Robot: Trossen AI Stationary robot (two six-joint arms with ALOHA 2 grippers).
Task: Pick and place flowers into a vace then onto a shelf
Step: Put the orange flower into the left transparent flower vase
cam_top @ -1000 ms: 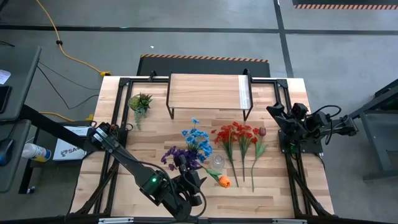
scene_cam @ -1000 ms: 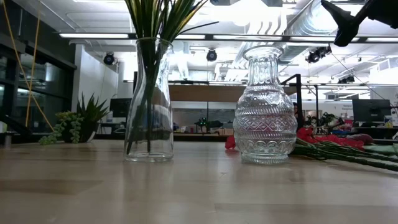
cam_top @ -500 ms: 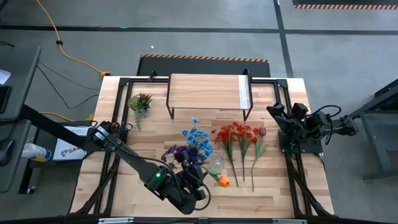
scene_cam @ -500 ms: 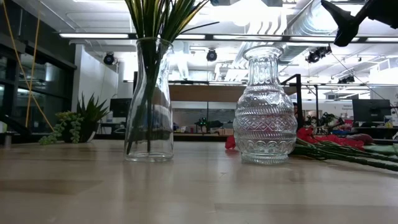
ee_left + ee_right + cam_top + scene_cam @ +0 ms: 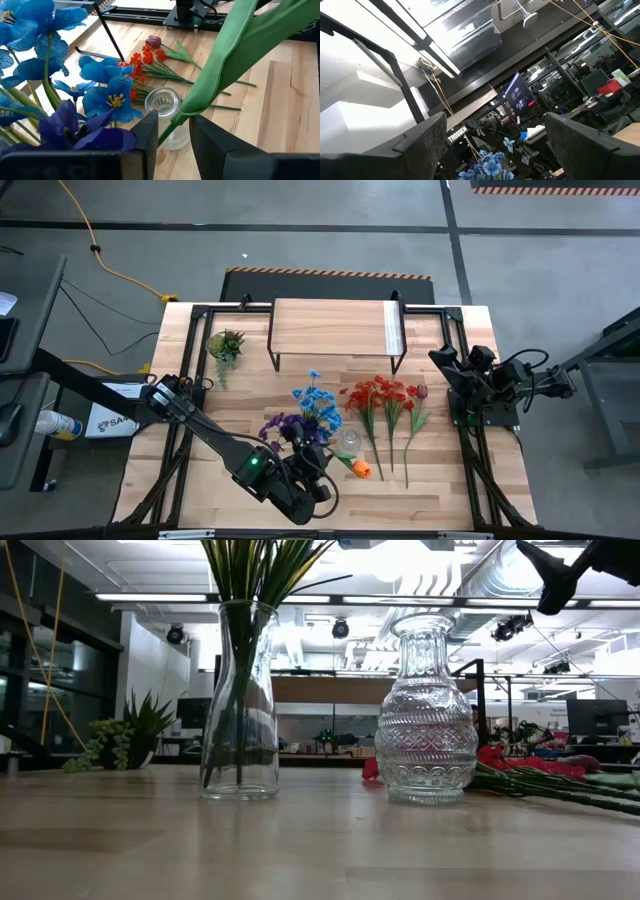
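Left claw (image 5: 172, 131), at the tabletop's (image 5: 250, 395) near edge beside the vase (image 5: 165, 114), has an orange flower's (image 5: 360, 471) green stem between part-open fingers, not yet pinched, while the right claw (image 5: 492, 145) waits wide at the right edge.

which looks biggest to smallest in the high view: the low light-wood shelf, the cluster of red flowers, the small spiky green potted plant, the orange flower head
1. low light-wood shelf
2. cluster of red flowers
3. small spiky green potted plant
4. orange flower head

All lie on the table, so nearness hardly skews this.
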